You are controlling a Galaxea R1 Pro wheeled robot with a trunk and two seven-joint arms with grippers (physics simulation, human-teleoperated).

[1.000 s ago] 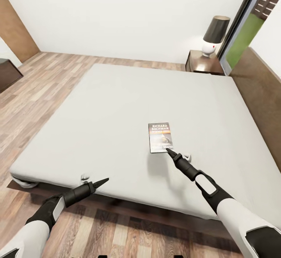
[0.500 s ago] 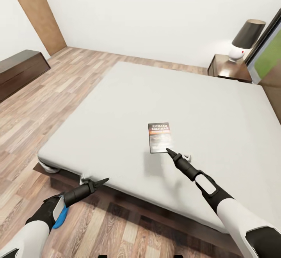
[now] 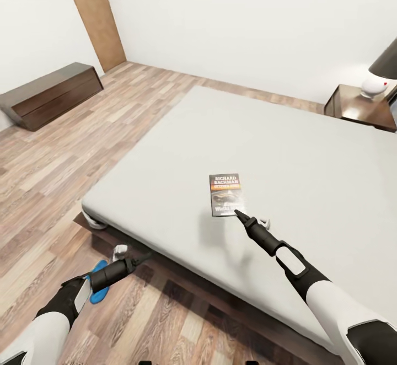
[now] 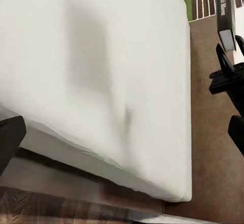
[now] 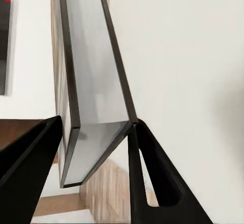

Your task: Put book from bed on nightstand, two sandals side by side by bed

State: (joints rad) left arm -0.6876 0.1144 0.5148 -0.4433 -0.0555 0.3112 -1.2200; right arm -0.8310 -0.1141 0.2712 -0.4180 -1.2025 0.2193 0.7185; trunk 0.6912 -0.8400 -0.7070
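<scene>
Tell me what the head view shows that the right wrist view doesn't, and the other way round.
Head view: the book's printed cover, the nightstand with its lamp, a blue sandal on the floor near the bed's corner, and the left tool.
Right wrist view: the book edge-on, its pale page block sitting between two dark fingers.
Both: the bed, the book and the right tool gripping it.
</scene>
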